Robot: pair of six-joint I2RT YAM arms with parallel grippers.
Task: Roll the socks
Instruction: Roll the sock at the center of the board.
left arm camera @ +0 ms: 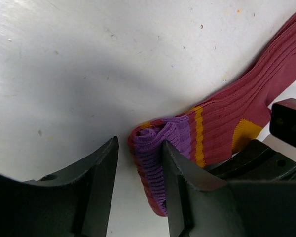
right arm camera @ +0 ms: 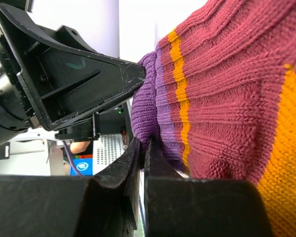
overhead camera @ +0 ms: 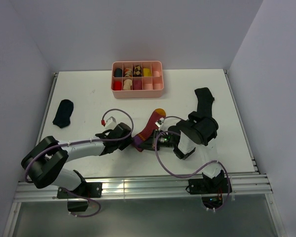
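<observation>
While our right gripper (right arm camera: pixel 142 148) pinches the striped sock (left arm camera: pixel 227 113) | left gripper (left arm camera: pixel 139 144) half-open astride its purple cuff, gripping nothing | sock runs toward upper right.

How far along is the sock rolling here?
Only the socks in the pink box are fully rolled. In hand: the striped sock, cuff bunched and pinched by the right gripper, with the left gripper open around it. Left: finishing it, plus the left black sock and right black sock, both unrolled.
</observation>
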